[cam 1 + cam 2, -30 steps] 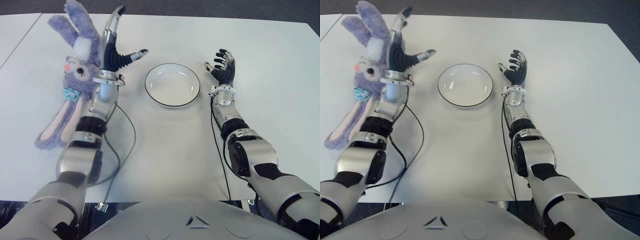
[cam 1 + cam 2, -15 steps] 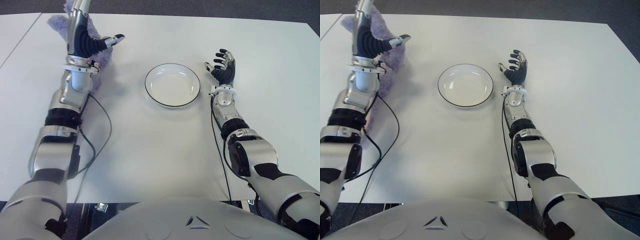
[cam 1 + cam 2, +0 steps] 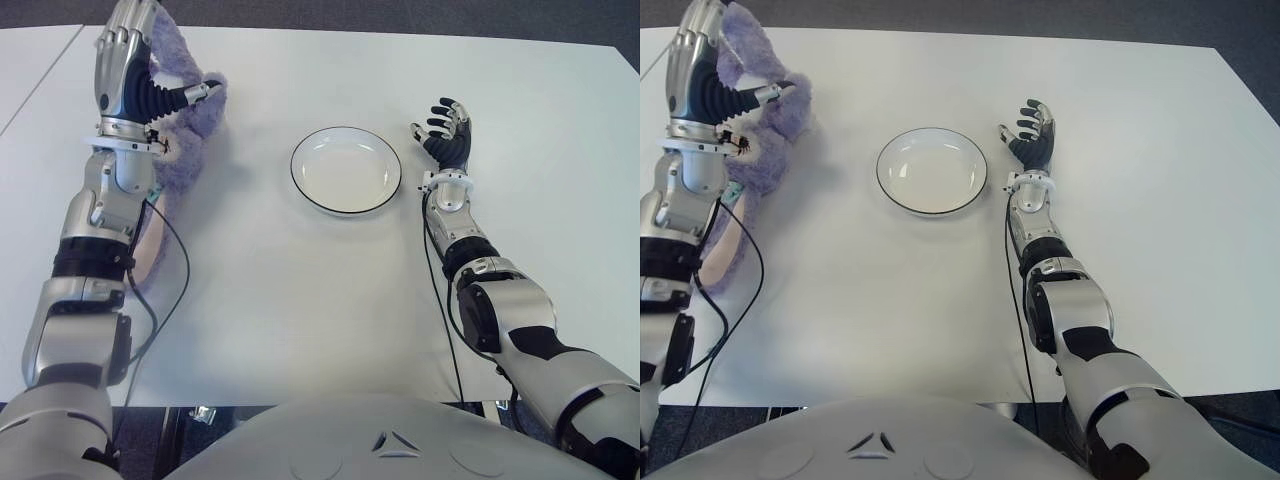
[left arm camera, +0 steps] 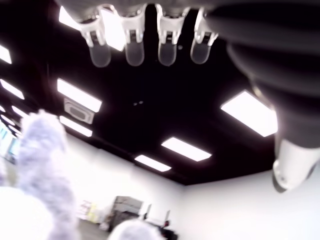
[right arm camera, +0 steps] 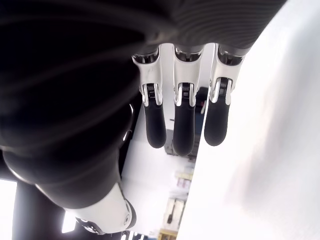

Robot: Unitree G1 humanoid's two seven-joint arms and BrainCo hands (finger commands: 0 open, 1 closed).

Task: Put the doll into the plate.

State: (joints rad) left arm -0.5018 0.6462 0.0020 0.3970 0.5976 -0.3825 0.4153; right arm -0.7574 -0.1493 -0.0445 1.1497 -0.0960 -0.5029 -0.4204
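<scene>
Left hand (image 3: 128, 75) fingers straight beside fluffy purple doll (image 3: 182, 150), round glossy plate (image 3: 345, 169), right hand (image 3: 447, 135) fingers spread

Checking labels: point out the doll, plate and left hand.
doll (image 3: 190, 130): left eye view, purple fur beside the thumb.
plate (image 3: 345, 170): left eye view, bare white centre.
left hand (image 3: 128, 85): left eye view, back of the hand.

Purple plush rabbit doll (image 3: 180, 120) — table's far left; white plate (image 3: 346, 169) — centre, empty.
</scene>
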